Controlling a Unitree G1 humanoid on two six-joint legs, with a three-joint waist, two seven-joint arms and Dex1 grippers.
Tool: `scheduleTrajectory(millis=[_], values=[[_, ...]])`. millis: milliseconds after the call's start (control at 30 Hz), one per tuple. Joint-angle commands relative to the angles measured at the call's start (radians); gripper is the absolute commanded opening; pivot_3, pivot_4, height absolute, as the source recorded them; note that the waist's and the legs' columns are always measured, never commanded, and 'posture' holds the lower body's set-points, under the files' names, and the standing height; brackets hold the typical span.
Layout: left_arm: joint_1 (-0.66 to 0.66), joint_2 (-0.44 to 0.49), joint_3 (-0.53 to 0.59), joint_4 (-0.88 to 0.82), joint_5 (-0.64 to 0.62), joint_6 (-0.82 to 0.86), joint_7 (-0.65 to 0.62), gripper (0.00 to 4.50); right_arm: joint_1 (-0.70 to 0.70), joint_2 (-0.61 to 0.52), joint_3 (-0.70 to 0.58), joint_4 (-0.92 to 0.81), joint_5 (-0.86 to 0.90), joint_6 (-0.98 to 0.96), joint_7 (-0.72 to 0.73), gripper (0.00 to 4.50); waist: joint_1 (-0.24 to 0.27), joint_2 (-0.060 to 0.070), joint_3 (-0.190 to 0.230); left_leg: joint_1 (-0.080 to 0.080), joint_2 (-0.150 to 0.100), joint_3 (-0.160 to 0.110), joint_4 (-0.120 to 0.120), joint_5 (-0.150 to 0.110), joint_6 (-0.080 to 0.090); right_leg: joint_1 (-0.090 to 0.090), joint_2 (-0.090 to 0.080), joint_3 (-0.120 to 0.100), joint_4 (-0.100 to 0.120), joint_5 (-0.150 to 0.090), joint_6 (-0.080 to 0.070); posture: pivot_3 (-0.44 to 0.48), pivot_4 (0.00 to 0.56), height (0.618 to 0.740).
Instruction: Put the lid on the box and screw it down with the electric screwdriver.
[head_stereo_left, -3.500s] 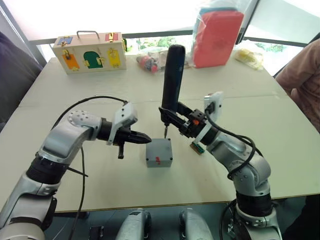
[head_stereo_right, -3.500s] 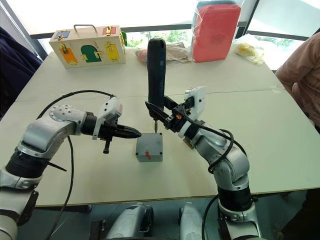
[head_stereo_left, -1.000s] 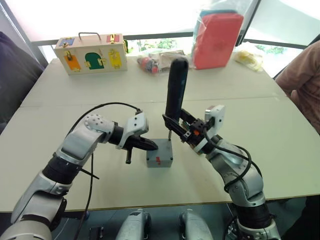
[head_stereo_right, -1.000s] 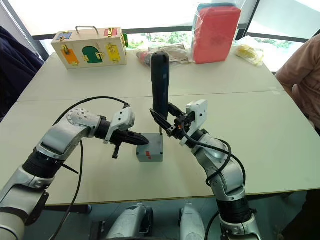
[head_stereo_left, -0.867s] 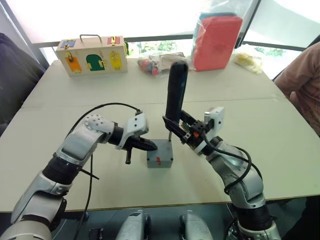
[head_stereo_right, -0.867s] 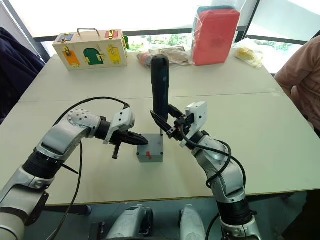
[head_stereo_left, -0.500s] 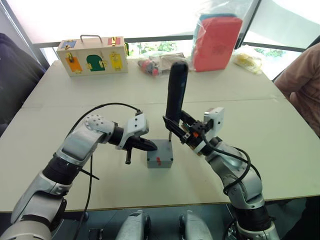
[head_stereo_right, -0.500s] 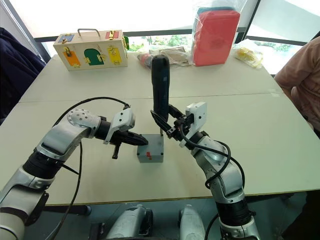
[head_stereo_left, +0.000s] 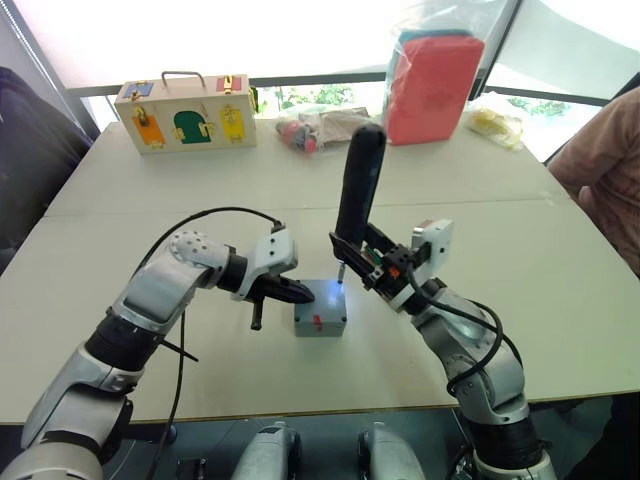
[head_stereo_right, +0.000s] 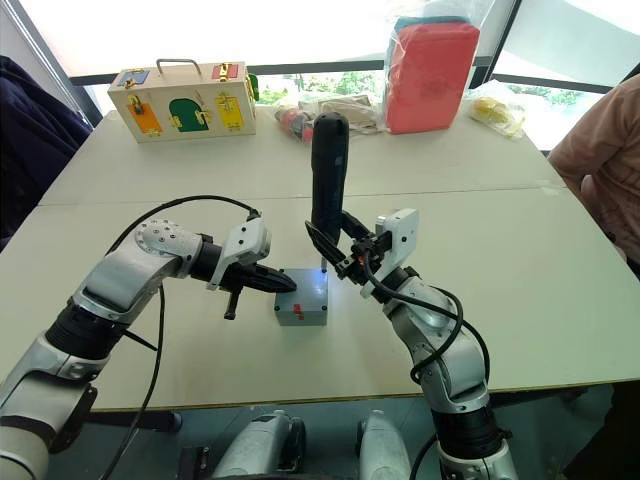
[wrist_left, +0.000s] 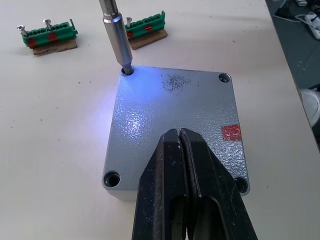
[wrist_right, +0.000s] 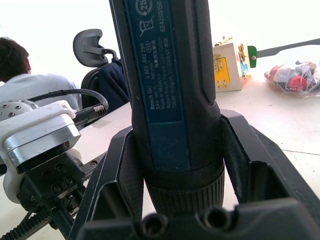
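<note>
Clenched together with nothing between them, the two black fingers of the left gripper (wrist_left: 186, 190) press down on the lid (wrist_left: 172, 130), which already sits on the box (head_stereo_left: 320, 318) near the middle of the table (head_stereo_left: 560, 290); the box shows its small red mark on the side toward the robot. On the right of the box, the right gripper (head_stereo_right: 340, 262) grasps the electric screwdriver (head_stereo_right: 328, 175) low on its body, and the tool stands nearly upright above the box. Its thin metal bit (wrist_left: 116, 37) goes down into the screw hole at the far corner of the lid, and a blue light from the tip falls on the lid around that hole. The other three corner holes look open, but I cannot tell if screws are inside them. I judge that the step in hand is driving the first screw at this far corner, so the lid part is done and most of the screwing is left. The next move calls for keeping the tool straight over the hole while the left fingers hold the lid flat, then lifting the bit and going to another corner. To the right of the box, two small green pieces (wrist_left: 48, 36) with screws lie on the table
</note>
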Motion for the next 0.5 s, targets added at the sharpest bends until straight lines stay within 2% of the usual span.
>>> scheduleTrajectory(millis=[33,267,500], values=[[0.003,0.003,-0.002,-0.014,0.005,-0.008,0.000,0.00,0.042,-0.004,0.014,0.028,-0.001,0.033,0.004,1.77,0.000,0.000,0.000,0.000,0.000,0.000,0.000,0.000,0.000,0.000,0.000,0.000,0.000,0.000,0.000,0.000,0.150,0.740],[0.011,-0.002,0.008,-0.003,0.005,-0.009,0.016,0.00,-0.007,-0.038,-0.020,-0.059,0.034,0.072,0.005,1.77,0.000,0.000,0.000,0.000,0.000,0.000,0.000,0.000,0.000,0.000,0.000,0.000,0.000,0.000,0.000,0.000,0.150,0.740],[0.029,-0.012,0.048,0.019,-0.028,0.020,0.043,0.00,-0.242,-0.106,-0.181,-0.164,0.212,0.234,-0.046,1.77,0.001,0.001,0.002,-0.002,0.000,0.000,0.000,0.000,0.000,-0.002,0.000,0.000,-0.001,0.000,0.000,0.000,0.150,0.740]])
